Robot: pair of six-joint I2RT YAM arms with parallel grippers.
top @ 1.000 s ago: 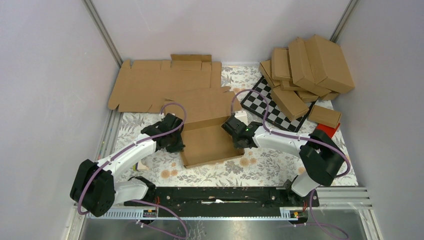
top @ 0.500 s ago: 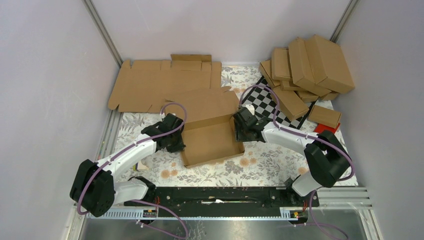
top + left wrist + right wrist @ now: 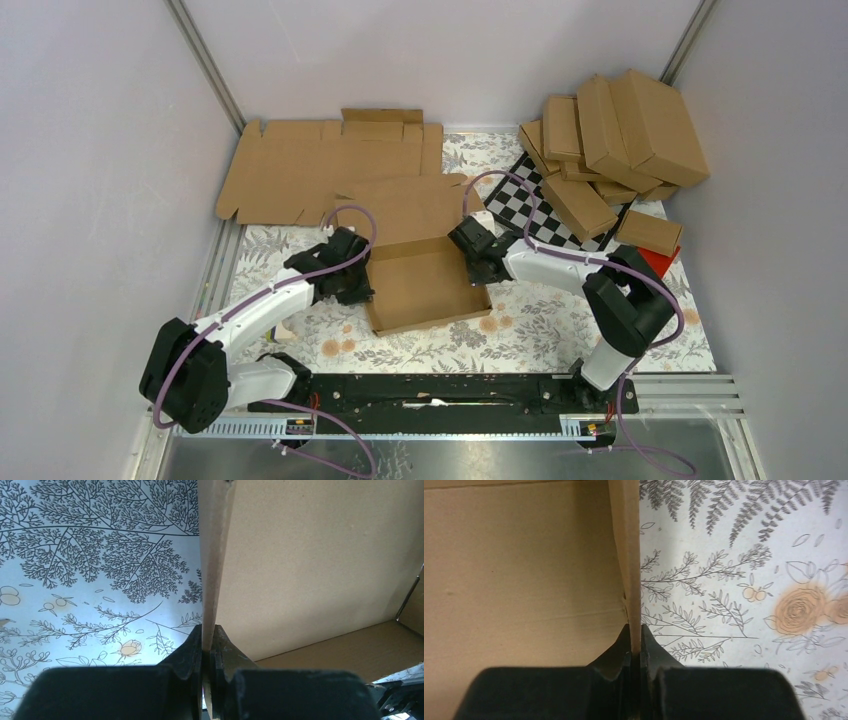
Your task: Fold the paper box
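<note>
Bench: pale floral-print bench (image 3: 520, 335); both arm bases sit at its near edge

Paper box: plain brown corrugated cardboard paper box (image 3: 425, 285), partly folded into a shallow open tray; it lies around the middle of the bench, nearer the near edge than the far edge; left and right side walls stand upright; a wide lid flap (image 3: 405, 208) reaches from its back wall toward the far edge

Left end effector: left end effector (image 3: 208, 632) closed tight on the box's left wall; the fingers pinch the thin cardboard edge, one on each face; box floor to one side of the wall, floral surface to the other; from above it sits at the box's left side (image 3: 360, 284)

Right end effector: right end effector (image 3: 635, 630) clamped on the box's right wall, fingers pressed against both faces of the upright cardboard; from above it meets the wall near its middle

Far left corner: large flat brown die-cut cardboard sheet (image 3: 320, 165), unfolded, notched tabs along its edges; its near edge lies under the lid flap

Far right corner: pile of folded brown cardboard cartons (image 3: 615, 130), leaning on one another

Checkered board: black-and-white checkered board (image 3: 528, 205) lying flat, partly under the pile, just beyond the right arm

Red block: small red block (image 3: 657, 262) near the right edge, largely hidden by a small carton and the right arm
</note>
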